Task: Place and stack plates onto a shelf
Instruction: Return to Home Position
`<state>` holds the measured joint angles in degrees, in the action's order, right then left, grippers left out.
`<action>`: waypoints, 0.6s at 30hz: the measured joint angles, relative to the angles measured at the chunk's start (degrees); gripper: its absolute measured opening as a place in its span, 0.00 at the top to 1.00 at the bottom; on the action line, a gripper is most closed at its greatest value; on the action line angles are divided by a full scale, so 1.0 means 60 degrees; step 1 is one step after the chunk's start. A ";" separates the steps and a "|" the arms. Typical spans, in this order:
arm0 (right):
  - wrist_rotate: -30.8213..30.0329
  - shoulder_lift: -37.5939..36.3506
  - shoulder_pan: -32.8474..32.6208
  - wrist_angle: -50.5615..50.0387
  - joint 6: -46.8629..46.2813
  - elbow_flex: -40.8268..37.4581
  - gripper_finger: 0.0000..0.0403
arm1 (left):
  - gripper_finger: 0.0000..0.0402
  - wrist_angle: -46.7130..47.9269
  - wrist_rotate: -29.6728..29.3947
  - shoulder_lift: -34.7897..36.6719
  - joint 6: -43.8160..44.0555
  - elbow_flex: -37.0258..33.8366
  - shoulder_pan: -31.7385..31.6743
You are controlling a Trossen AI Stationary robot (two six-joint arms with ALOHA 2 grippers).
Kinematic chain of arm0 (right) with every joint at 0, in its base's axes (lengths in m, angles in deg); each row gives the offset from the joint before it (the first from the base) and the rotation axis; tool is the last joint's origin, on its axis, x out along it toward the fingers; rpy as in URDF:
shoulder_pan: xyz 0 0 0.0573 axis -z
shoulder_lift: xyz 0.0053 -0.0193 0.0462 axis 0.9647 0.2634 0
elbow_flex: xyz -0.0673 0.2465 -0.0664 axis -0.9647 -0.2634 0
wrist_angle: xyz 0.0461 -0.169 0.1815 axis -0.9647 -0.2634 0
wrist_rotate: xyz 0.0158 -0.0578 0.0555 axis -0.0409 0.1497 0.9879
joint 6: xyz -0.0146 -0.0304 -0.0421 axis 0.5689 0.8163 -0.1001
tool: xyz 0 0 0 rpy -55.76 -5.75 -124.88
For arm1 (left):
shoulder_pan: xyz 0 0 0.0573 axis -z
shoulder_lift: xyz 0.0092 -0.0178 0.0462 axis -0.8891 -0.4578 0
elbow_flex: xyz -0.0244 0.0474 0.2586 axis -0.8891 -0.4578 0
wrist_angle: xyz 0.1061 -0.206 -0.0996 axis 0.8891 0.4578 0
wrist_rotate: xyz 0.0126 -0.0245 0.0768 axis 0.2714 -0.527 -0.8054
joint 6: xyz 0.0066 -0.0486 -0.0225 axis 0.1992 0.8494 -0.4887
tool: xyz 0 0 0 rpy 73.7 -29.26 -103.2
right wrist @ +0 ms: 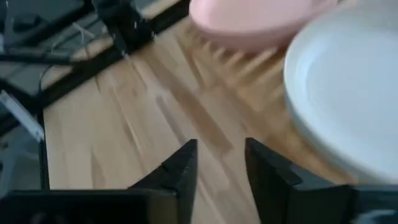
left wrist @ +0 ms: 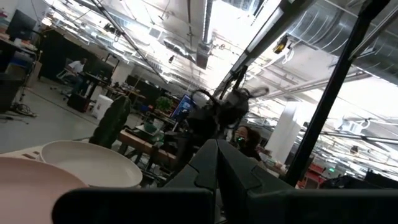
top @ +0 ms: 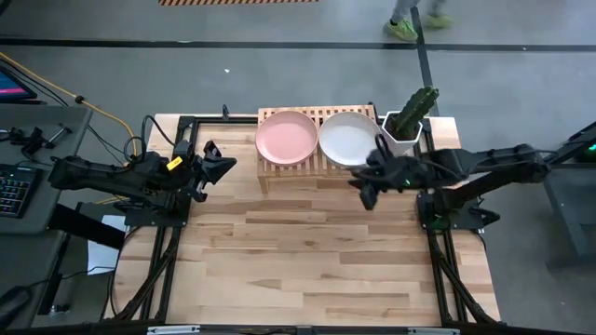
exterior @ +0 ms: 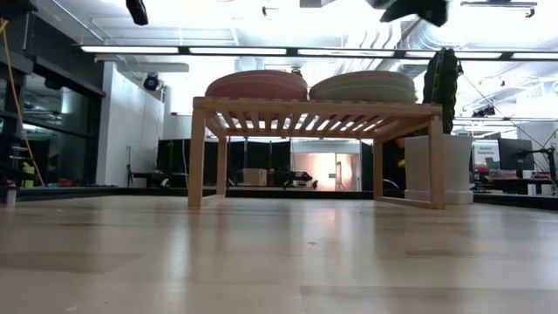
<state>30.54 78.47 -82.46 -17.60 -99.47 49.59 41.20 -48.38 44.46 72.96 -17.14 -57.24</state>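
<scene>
Plates (top: 286, 138) all sit on the shelf (exterior: 314, 107) at the far edge of the table (top: 307, 251), in two piles side by side: pink stack (exterior: 257, 85) on the L-arm side, pale stack (exterior: 364, 86) on the R-arm side, next to the cactus pot (top: 405, 126). No plate shows on the tabletop, so stacking looks done, w/ only the arms' retreat left, I'd say. L gripper (left wrist: 217, 144) hangs over the table's L side beside the shelf, fingers pressed together, holding nothing. R gripper (right wrist: 221, 149) hovers just in front of the pale stack, above the wood, jaws a little apart & empty. Handling: plates look rigid, matte, prob. light-ish but chippable; a matte rim should give the pads decent friction. Best hold is a pinch on the raised rim at the edge nearest the arm, one finger over & one under; the flat centre gives nothing to grab. Stacked rims nest close, so taking just the top one would need care, else the one below could lift or slide. Piles look level on the slats; a knock from the R arm is the main risk.
</scene>
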 joint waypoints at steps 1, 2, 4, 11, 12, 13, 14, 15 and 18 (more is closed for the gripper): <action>-0.0142 -0.0162 -0.0275 -0.0211 -0.0144 -0.0132 0.72 | 1.00 0.0018 0.0000 0.0000 0.0000 0.0003 0.0000; -0.0279 -0.0351 -0.0526 -0.0332 -0.0364 -0.0307 0.76 | 1.00 0.0032 0.0000 -0.0002 0.0000 0.0000 0.0002; -0.0473 -0.0809 -0.1012 -0.0345 -0.0771 -0.0715 0.83 | 1.00 0.0040 0.0000 0.0000 0.0000 0.0002 0.0000; -0.1391 -0.2537 -0.2520 0.0613 -0.1949 -0.2472 0.97 | 1.00 0.0039 -0.0033 0.0000 0.0000 0.0000 0.0004; -0.1582 -0.2772 -0.2711 0.0852 -0.2027 -0.2735 0.97 | 1.00 0.0039 -0.0041 0.0000 0.0000 0.0000 0.0004; -0.1710 -0.2982 -0.2889 0.1103 -0.2031 -0.2977 0.98 | 1.00 0.0039 -0.0064 0.0000 -0.0007 0.0003 0.0003; -0.1804 -0.3199 -0.3044 0.1365 -0.2016 -0.3221 0.99 | 1.00 0.0039 -0.0066 0.0000 -0.0037 0.0000 0.0001; -0.1836 -0.3401 -0.3179 0.1661 -0.1946 -0.3458 0.99 | 1.00 0.0039 -0.0066 0.0000 -0.0132 0.0002 0.0000; -0.1846 -0.3856 -0.3432 0.2810 -0.1695 -0.4081 0.99 | 1.00 0.0042 -0.0063 0.0002 -0.0415 0.0003 0.0004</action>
<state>19.46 55.34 -103.05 -0.75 -109.64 25.11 41.45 -48.76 44.47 70.47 -17.12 -57.21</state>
